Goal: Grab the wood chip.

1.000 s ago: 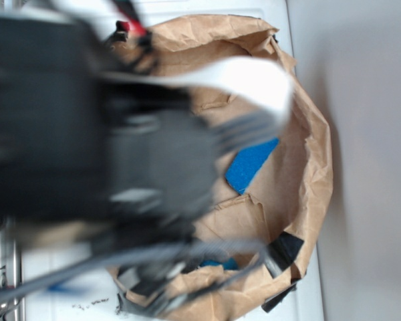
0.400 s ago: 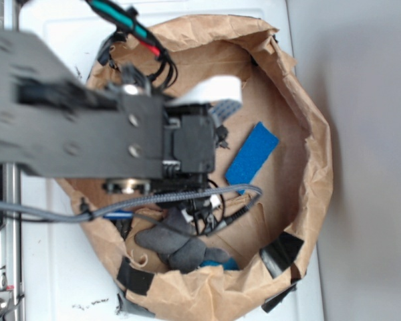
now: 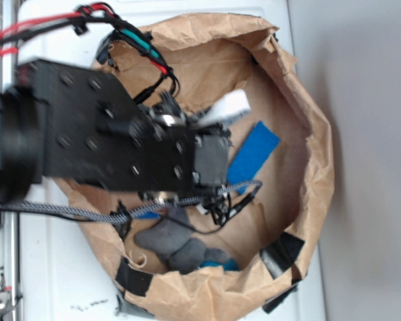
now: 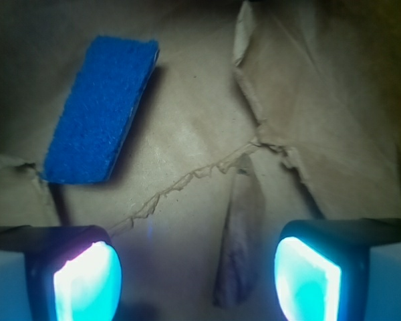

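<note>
Mostly hidden: paper bag (image 3: 307, 134) floor under the arm (image 3: 100, 140) | blue block (image 4: 100, 110) lies flat, upper left | end effector (image 4: 197, 277) open, empty, fingers cropped | wood chip (image 4: 240, 241) dim between the fingers, nearer the right one, untouched

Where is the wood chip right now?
In the wrist view, the wood chip lies on the brown paper between the open fingers, nearer the right-hand one.

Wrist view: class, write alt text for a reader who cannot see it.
An open gripper hovers over a tan wood chip lying lengthwise between its glowing fingertips on torn brown paper. A flat blue block lies upper left.
</note>
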